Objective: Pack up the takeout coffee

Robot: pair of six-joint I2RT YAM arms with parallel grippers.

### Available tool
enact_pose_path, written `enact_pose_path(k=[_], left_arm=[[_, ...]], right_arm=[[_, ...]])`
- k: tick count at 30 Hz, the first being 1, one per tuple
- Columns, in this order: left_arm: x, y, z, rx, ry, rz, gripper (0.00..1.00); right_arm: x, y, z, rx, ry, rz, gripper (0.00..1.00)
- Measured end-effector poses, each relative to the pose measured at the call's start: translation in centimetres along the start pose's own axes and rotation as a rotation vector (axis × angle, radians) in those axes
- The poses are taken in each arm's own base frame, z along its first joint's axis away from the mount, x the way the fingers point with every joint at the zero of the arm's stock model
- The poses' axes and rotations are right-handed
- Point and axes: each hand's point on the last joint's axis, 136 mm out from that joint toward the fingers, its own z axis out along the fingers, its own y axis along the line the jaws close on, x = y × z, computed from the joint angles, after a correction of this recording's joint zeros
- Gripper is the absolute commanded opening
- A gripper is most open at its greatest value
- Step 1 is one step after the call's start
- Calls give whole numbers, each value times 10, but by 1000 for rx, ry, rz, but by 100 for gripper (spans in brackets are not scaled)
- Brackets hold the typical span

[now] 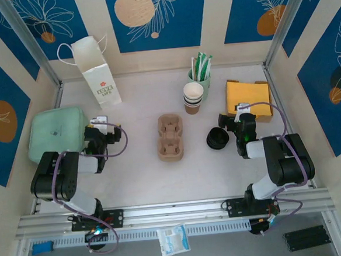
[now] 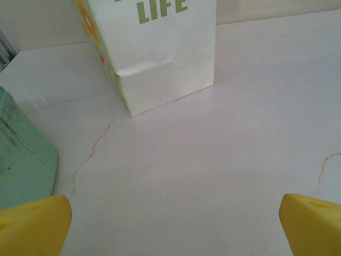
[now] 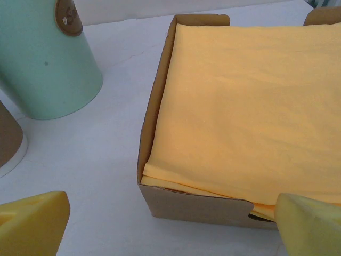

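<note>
Both left hand (image 1: pixel 102 124) and right hand (image 1: pixel 240 112) are hanging spread, empty; open white tabletop (image 1: pixel 140 106) is surrounding brown pulp carrier (image 1: pixel 170 138).

Paper bag (image 2: pixel 160 53): top cut by upper edge.
Left gripper (image 2: pixel 170 226): fingers (image 2: pixel 32 224) cropped at lower corners.
Mint holder (image 3: pixel 48 64): top cropped, upper left.
Napkin box (image 3: pixel 240 117): right side cropped.
Black lids (image 1: pixel 217 138): count too small to tell.

We are seeing cup carrier (image 1: pixel 170 137) lying mid-table | left gripper (image 1: pixel 100 122) sitting beside green pouch (image 1: pixel 55 134) at left | right gripper (image 1: pixel 240 111) sitting near napkin box (image 1: pixel 248 97), black lids (image 1: pixel 217 138) lying just left
</note>
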Motion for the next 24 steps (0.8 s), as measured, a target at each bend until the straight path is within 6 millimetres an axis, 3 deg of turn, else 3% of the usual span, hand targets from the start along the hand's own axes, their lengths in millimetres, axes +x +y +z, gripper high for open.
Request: enact_pose_path(k=[24], left_arm=[[0,0,0,0,0,-1,99]], right_arm=[[0,2,0,-17,2,2,99]])
